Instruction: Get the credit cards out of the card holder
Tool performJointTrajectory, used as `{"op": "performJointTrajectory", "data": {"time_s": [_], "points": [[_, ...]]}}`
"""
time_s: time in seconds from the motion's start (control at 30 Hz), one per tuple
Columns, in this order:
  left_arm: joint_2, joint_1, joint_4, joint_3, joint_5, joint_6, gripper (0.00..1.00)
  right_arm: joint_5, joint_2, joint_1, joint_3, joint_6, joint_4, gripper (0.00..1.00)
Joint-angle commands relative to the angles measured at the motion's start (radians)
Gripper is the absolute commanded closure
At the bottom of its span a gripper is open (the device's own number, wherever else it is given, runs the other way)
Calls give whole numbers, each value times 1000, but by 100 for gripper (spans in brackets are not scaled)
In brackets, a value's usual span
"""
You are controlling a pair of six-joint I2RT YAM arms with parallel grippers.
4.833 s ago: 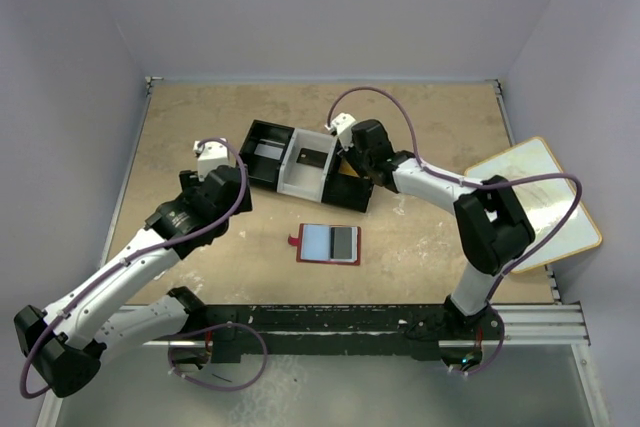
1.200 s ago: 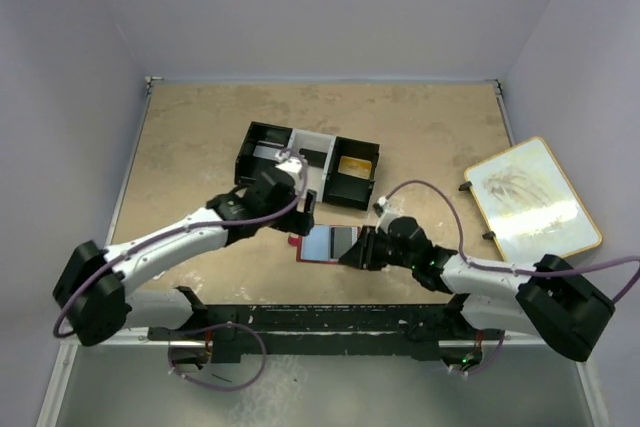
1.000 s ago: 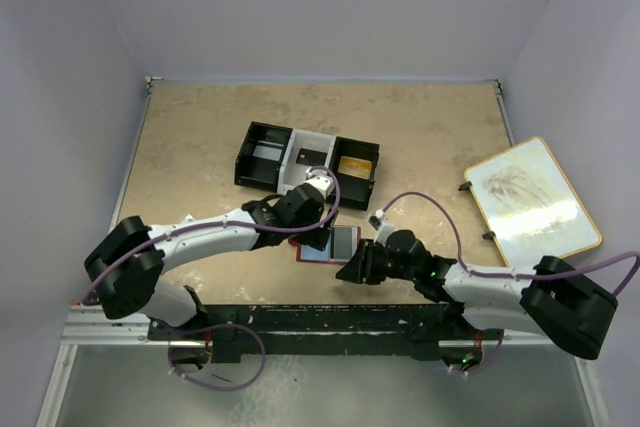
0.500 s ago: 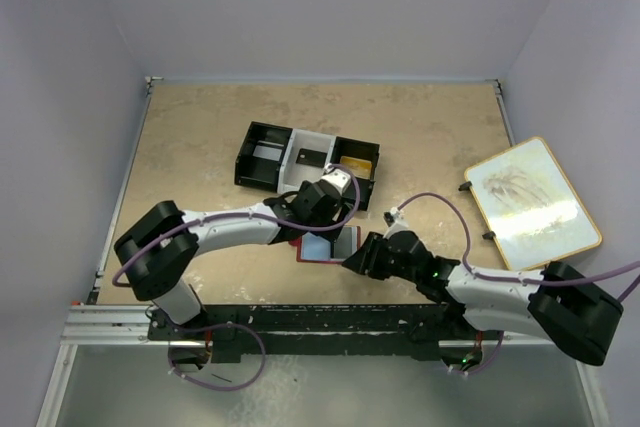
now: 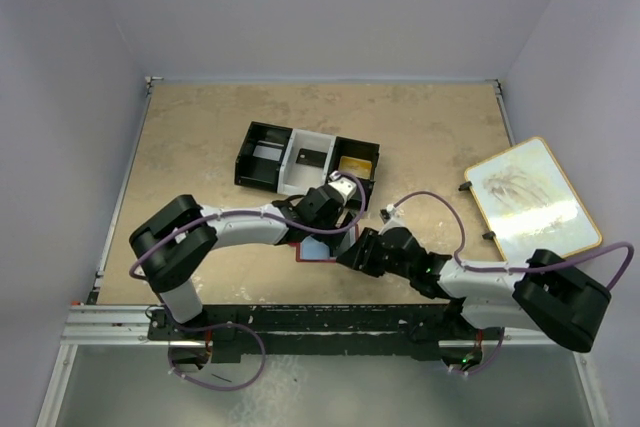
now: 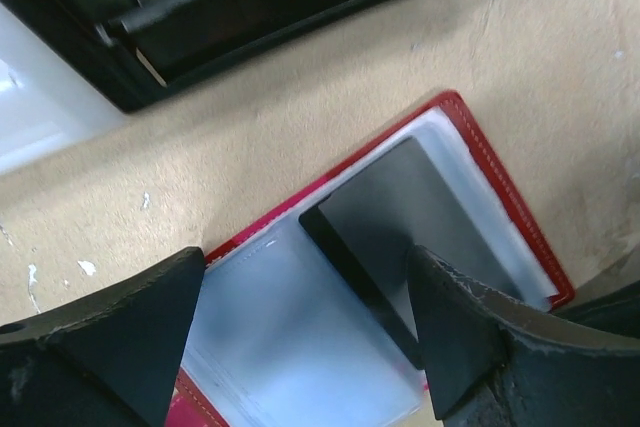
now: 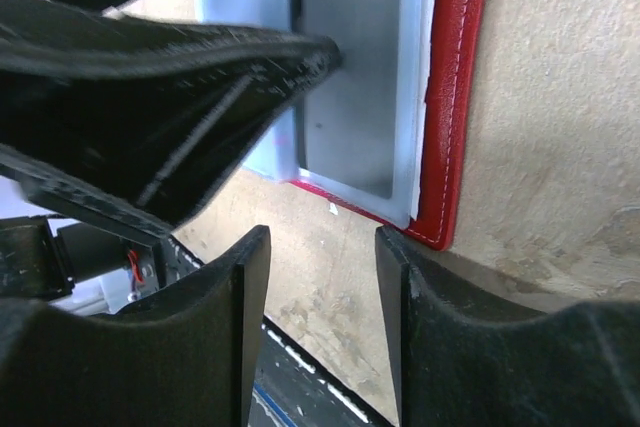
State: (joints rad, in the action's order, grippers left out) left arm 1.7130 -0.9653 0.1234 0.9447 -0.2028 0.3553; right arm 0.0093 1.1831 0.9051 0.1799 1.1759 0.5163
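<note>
Card holder, a small red folding wallet (image 6: pixel 478 172) with pale blue-grey inner panels, lies open and flat on the beige tabletop (image 5: pixel 200 137). It sits just in front of the black-and-white three-compartment tray (image 5: pixel 308 160), near it but not touching.

One dark grey flat card (image 6: pixel 400 232) lies on the panel nearer the right arm. Its inner corner reaches about to the fold. Can't tell whether it is tucked into a pocket or just lying on top. The other panel shows bare pale blue.

Left fingers (image 5: pixel 338 230): spread wide, nothing gripped, hanging over the open holder with both panels visible in the gap between them in the left wrist view. The right wrist view shows one left finger tip reaching the card's edge by the fold. Can't tell whether it is touching or pressing.

Right fingers (image 5: pixel 352 253): also released, low over the tabletop at the holder's near red border. The border's corner is just ahead of the gap, and only bare tabletop lies between the tips.

Both arms converge on the holder from opposite sides, so in the top view most of it is covered and only a patch of blue panel and red edge shows.

The tray's white middle compartment holds a small dark rectangle. The contents of the other two compartments are too small to identify.

A white board with a tan rim (image 5: pixel 530 197) lies at the right edge of the tabletop, well apart.
</note>
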Motion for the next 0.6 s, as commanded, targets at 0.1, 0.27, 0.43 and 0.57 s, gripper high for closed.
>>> {"op": "performJointTrajectory", "data": {"time_s": [0.1,0.27,0.43,0.57], "points": [[-58,-5,-45,-82,124,46,22,115,-22,-39,19,-1,-189,47],[-129,-6,-50,-144,123,92,23,42,-26,-112,2,-36,-144,47],[-214,-5,-98,-230,186,168,25,35,-18,-148,56,-106,-195,47],[-255,-19,-215,-333,242,252,26,17,4,-149,94,-177,-182,47]]}}
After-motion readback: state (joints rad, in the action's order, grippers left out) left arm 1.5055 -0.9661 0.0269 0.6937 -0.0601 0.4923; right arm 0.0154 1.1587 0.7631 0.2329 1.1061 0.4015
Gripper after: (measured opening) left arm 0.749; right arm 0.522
